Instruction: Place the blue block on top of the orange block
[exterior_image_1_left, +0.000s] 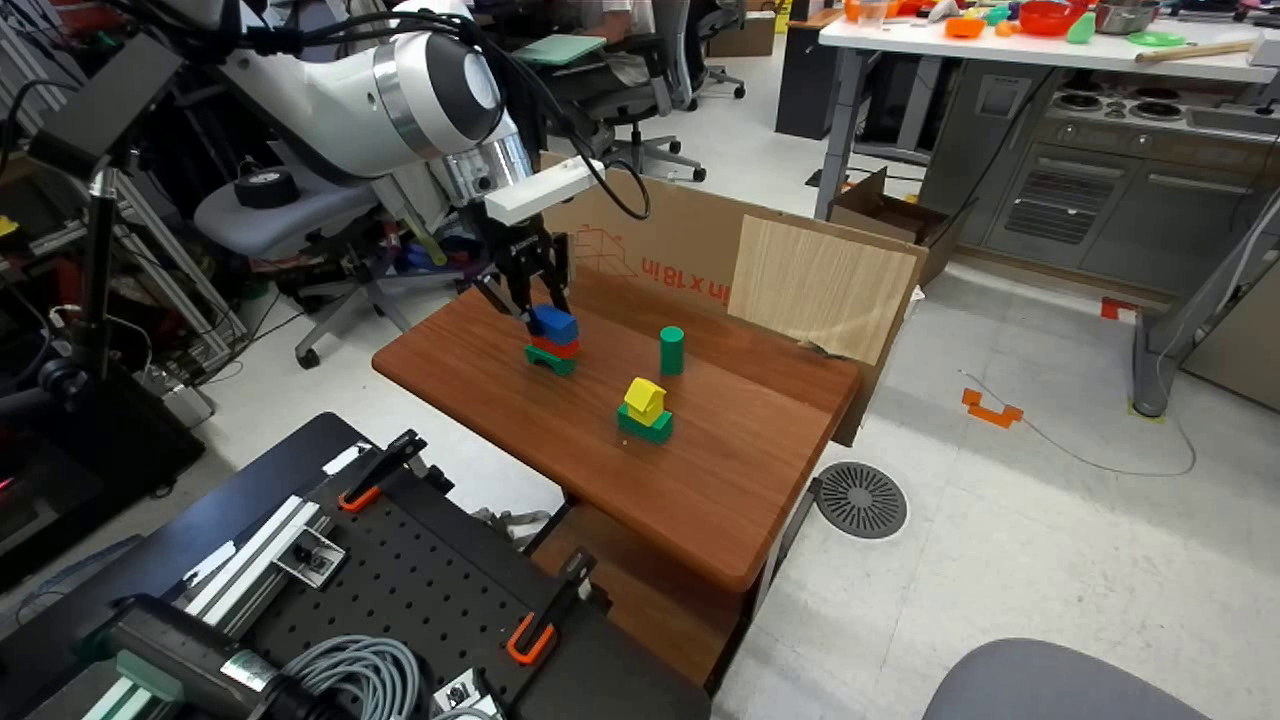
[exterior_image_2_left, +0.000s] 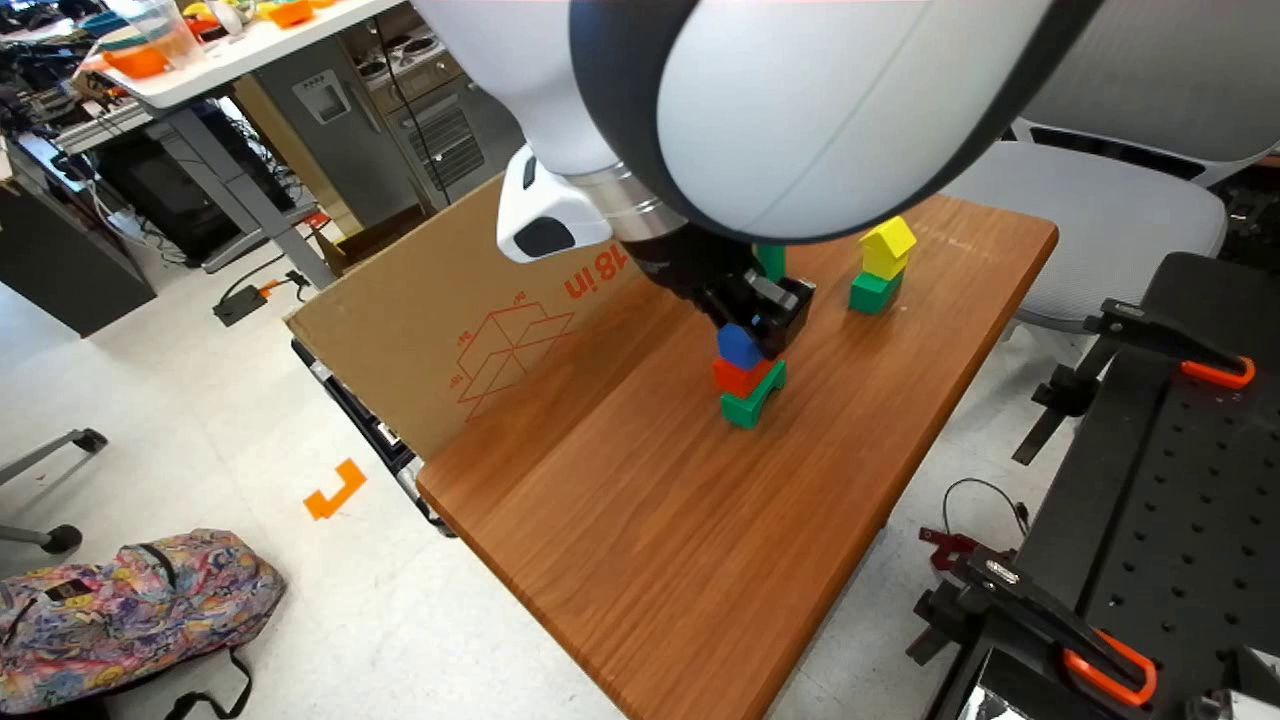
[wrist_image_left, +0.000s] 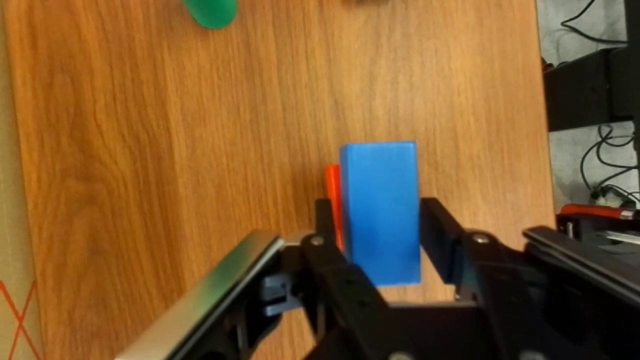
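In the wrist view the blue rectangular block (wrist_image_left: 383, 200) lies right of centre, straddled by the Robotiq gripper (wrist_image_left: 378, 216). The fingers stand a touch wider than it: a sliver of the orange block (wrist_image_left: 334, 195) shows between the finger on the frame's left and the blue side, while the finger on the frame's right is at or very near the opposite face, so I judge nothing is firmly gripped. In both exterior views the blue piece appears seated on the orange one, which rests on a green arch block (exterior_image_2_left: 751, 400), just right of centre in an exterior view. It should handle as a light, stiff toy block, hard to damage, though its smooth faces might slide on the orange top. The long parallel sides, around mid-length, are the best hold; with such a narrow stack, a finger dragging sideways could knock it askew.
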